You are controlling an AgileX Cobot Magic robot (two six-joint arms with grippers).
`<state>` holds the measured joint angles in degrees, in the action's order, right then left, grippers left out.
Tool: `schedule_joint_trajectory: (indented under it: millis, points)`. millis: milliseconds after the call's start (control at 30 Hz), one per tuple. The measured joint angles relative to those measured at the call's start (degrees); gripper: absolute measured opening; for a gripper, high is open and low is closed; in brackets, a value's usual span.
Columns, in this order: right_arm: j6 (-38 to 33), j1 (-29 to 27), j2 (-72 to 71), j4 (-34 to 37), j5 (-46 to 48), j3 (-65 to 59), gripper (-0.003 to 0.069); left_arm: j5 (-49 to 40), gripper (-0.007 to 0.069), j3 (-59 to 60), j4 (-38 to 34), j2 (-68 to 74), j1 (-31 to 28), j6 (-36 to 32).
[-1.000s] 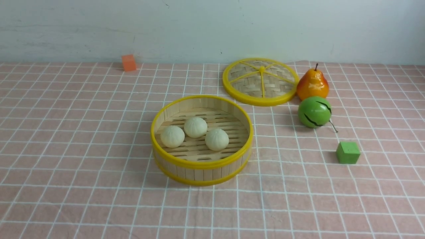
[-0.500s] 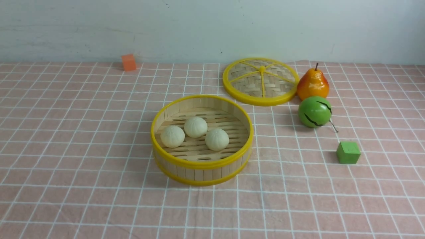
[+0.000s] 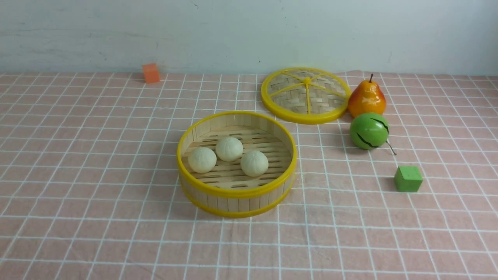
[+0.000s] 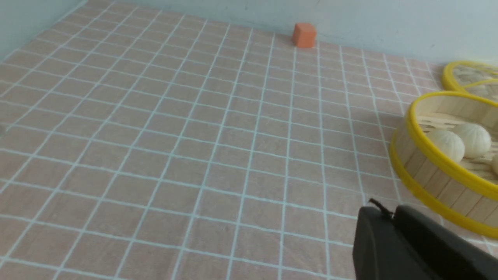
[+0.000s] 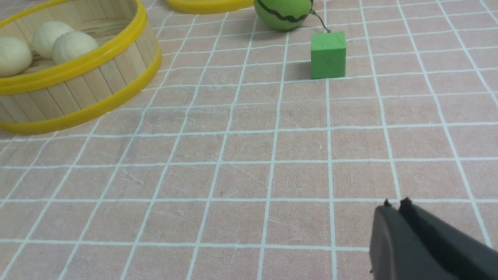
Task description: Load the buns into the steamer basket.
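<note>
The steamer basket, a round bamboo tub with yellow rims, stands mid-table. Three cream-white buns lie on its slatted floor: one at the left, one behind, one at the right. The basket also shows in the left wrist view and the right wrist view. Neither arm shows in the front view. My left gripper is shut and empty, above the cloth beside the basket. My right gripper is shut and empty, above the cloth, apart from the basket.
The flat woven yellow-rimmed lid lies behind the basket to the right. An orange pear, a green striped ball and a green cube are at the right. An orange cube stands near the back wall.
</note>
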<state>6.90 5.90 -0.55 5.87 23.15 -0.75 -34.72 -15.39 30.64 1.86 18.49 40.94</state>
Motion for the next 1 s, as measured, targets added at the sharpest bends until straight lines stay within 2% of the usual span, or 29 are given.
schedule_joint_trajectory:
  millis: [100, 167, 333, 433, 733, 1000]
  points:
    - [0.0, 0.0, 0.0, 0.0, 0.0, 0.0, 0.0025, 5.62, -0.0014, 4.16, -11.12, -2.52, -6.93, -10.13]
    - [0.0, 0.0, -0.02, 0.05, 0.01, 0.0, 0.0027, 7.52, -0.0014, 7.35, -16.56, -2.51, -9.6, -14.45]
    - [0.0, 0.0, -0.02, 0.05, 0.01, 0.0, 0.0033, 11.6, -0.0014, 15.39, -23.41, -2.51, -10.95, -20.55]
    - [0.01, 0.0, -0.02, 0.05, 0.01, 0.0, 0.0036, 11.55, -0.0014, 16.76, -24.1, -2.51, -11.01, -21.64]
    - [0.19, 0.0, -0.02, 0.05, 0.01, 0.0, 0.0051, 11.72, -0.0014, 17.03, -29.57, -2.51, -10.02, -32.57]
    - [0.19, 0.0, -0.02, 0.05, 0.01, 0.0, 0.006, 11.85, -0.0014, 17.03, -30.06, -2.51, -10.02, -33.33]
